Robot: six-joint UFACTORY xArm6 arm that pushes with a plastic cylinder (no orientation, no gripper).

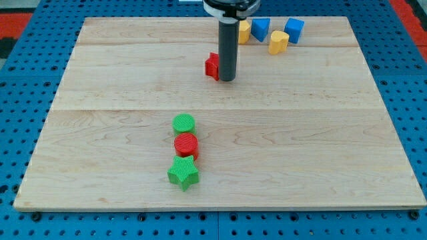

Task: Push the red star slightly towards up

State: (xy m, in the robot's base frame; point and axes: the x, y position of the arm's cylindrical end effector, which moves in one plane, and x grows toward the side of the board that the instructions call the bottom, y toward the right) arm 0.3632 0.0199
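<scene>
Red star [212,65] at upper centre of wooden board [320,147], partly hidden behind dark rod [227,47], shape only partly readable. My tip [227,80] down on board, touching star's right side; plain rod end, no jaws, holding nothing. Pale planked board on blue pegboard [20,100]. No writing legible. Toward view's top right: two blue blocks [260,28] [294,29] and two yellow blocks [278,41] [244,31], clustered, ribbed. Lower centre, in touching column: green cylinder [183,123], red cylinder [186,144], green star [183,173]. All well apart from star.
</scene>
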